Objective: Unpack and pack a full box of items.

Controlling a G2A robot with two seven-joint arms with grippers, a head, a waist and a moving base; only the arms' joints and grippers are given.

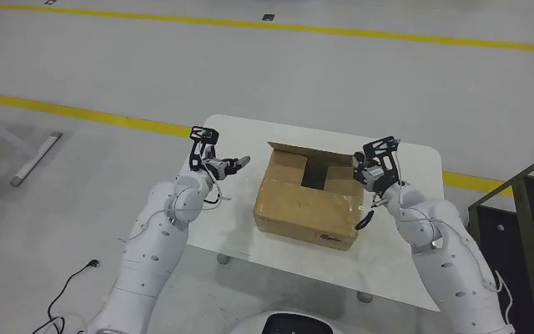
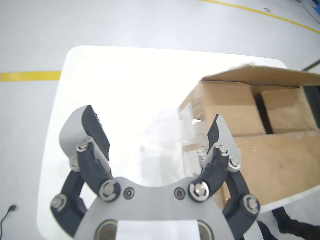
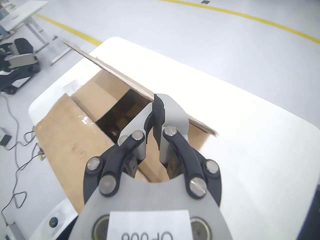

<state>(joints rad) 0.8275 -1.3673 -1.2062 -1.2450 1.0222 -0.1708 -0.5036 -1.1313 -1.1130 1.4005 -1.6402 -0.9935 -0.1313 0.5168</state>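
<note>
Top view, box point(image 1: 294, 227): brown cardboard, near the middle of the white table point(image 1: 238, 134); long axis across the table from left to right, slightly skewed; opening facing up.
Top view, flaps: near flap point(image 1: 304, 200) folded flat over the top; far flap point(image 1: 310, 151) raised; dark gap between the two inner flaps point(image 1: 288, 167).
Top view, left gripper point(image 1: 239, 161): off the box's left end, apart from it, above the table.
Top view, right gripper point(image 1: 364, 164): at the box's far right corner.
Left wrist view, left gripper point(image 2: 152, 116): fingers spread wide over the table point(image 2: 120, 81).
Left wrist view, box point(image 2: 262, 156): just beside one finger, far flap lifted.
Right wrist view, right gripper point(image 3: 155, 106): fingers drawn together, tips at the edge of the far flap point(image 3: 112, 72); hard to tell whether cardboard is pinched between them.
Right wrist view, box point(image 3: 72, 136): below the gripper, dim interior seen through the gap, contents too dark to make out.
</note>
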